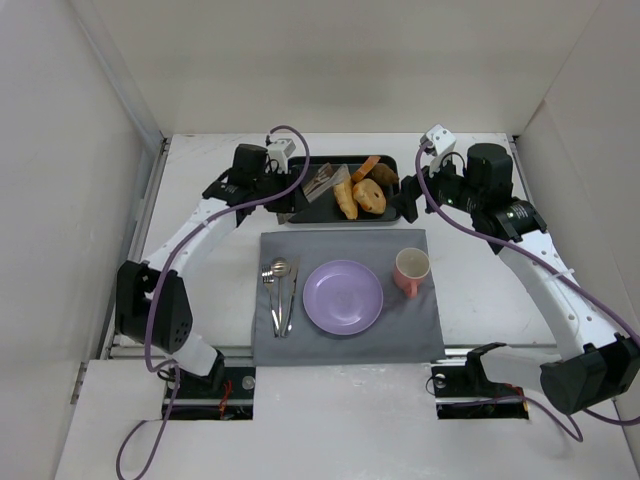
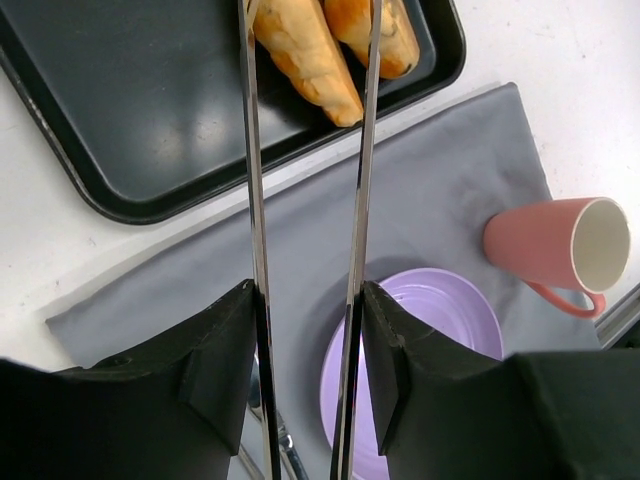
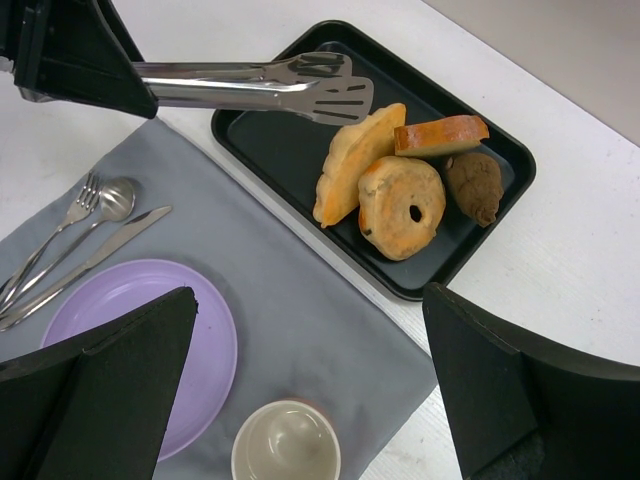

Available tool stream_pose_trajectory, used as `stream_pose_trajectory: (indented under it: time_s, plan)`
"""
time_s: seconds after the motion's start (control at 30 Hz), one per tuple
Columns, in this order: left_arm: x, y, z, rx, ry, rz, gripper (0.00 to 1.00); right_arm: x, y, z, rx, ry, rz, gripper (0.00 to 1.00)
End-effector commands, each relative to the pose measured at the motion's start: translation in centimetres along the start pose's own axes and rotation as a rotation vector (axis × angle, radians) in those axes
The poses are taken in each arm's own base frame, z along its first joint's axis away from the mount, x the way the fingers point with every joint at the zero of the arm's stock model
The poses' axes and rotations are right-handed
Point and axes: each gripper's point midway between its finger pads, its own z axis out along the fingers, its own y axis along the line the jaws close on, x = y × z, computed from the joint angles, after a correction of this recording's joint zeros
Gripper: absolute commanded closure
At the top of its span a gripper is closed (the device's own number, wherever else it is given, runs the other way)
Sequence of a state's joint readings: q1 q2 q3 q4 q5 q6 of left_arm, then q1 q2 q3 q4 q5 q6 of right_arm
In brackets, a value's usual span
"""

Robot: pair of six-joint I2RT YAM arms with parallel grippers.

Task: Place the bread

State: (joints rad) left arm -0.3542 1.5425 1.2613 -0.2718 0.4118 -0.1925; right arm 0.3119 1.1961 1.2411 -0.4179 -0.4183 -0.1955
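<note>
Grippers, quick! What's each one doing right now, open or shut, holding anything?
Left gripper: closed on the metal tongs.
Right gripper: open, holding nothing.

i see a white table point(image 1: 465, 300). a grey cloth point(image 1: 300, 245) lies flat on it in the middle. a black tray point(image 1: 315, 211) sits right at the cloth's far edge.

Tongs point(image 3: 300, 90) were polished metal, mirror-bright. Tray point(image 2: 150, 100) was dark, smooth, semi-gloss. Placemat point(image 2: 440, 180) was grey matt cloth. Plate point(image 1: 343, 297) was smooth with a slight sheen. Bread point(image 3: 350, 165) had a dull, rough crust.
</note>
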Motion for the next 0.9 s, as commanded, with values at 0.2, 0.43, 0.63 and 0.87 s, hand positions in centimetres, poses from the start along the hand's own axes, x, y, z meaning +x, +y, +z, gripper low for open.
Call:
stream_pose_trajectory:
  time_s: [0.2,0.43,0.63,0.87]
  plan:
    - [-2.3,-0.5,0.1,-0.020,-0.042,0.042,0.60,-1.9,-0.2,-0.5,0.015,-0.063,-0.042,0.00]
    - [-1.7,0.1,1.1,-0.050,-0.017,0.036,0.60,-1.9,-0.2,-0.5,0.015,-0.063,-0.042,0.00]
    - [-1.3,0.5,1.7,-0.054,0.000,0.040,0.60,-1.9,-0.2,-0.5,0.015,-0.063,-0.042,0.00]
    - [-1.2,0.5,2.1,-0.048,0.011,0.037,0.60,-1.9,-0.2,-0.5,0.015,-0.063,-0.042,0.00]
